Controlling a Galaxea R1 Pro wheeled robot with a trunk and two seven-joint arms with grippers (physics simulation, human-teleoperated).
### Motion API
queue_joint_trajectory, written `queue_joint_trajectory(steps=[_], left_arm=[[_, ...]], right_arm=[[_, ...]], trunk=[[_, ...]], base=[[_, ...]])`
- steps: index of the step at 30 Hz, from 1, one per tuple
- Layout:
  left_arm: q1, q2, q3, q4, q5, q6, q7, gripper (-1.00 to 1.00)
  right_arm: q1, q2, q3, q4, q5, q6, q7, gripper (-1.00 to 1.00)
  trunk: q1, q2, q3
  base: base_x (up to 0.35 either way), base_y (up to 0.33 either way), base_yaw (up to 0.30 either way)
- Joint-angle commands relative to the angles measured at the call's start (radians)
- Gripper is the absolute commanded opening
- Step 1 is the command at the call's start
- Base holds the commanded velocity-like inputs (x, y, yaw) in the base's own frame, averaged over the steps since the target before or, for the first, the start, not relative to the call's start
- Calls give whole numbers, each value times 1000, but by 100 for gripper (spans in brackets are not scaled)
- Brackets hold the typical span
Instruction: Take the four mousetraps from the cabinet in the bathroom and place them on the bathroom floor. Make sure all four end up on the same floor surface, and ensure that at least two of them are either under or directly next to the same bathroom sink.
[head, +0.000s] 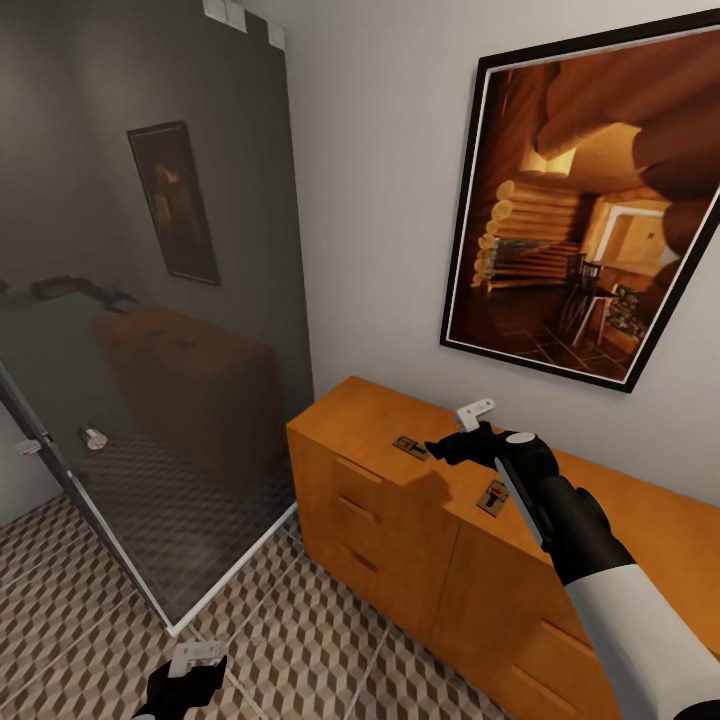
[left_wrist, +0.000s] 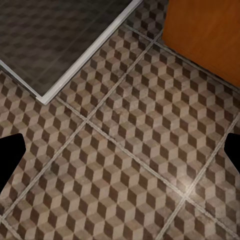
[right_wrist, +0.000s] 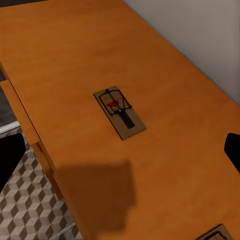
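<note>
A: Patterned floor tiles (head: 330, 640) are seen at the lower left, with a smoked glass shower screen (head: 170, 330) standing on them. What is held lowest on that side?

B: The left gripper (head: 195, 662) is hung low over the tiles, probably parked out of the way. In its wrist view only the dark tips are shown at the two edges, far apart, so it is judged to be spread wide with nothing held.

A: And further right?

B: The orange-brown cabinet (head: 400, 530) is set against the wall under a framed picture of a log cabin (head: 590, 200). Two mousetraps are laid flat on its top: one (head: 410, 447) near the corner by the shower, another (head: 494, 497) closer to the front edge, partly crossed by the right arm. Other traps cannot be made out.

A: How is the right gripper placed?

B: The right gripper (head: 478, 425) is held above the cabinet top, likely for a downward pick. The corner-side trap is found just beside it, towards the shower and slightly ahead. In the right wrist view that trap (right_wrist: 120, 112) is centred between the dark tips, which are seen at opposite edges, so the fingers are judged wide apart and empty, not touching the trap. A lowering and closing would be called for next; nothing has been placed on the floor yet
</note>
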Motion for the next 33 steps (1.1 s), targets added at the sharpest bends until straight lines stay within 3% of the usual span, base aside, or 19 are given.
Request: queue_joint_trajectory(steps=[1,33], left_arm=[[-2,0,-9,4,9,-7,-2,100],[-2,-2,-9,4,9,-7,-2,100]], right_arm=[[-1,-1,1,-1,9,4,6,100],[-1,-1,3,-1,7,4,6,100]], trunk=[[1,-2,-2],[1,-2,-19]], base=[[0,0,0],[0,0,0]])
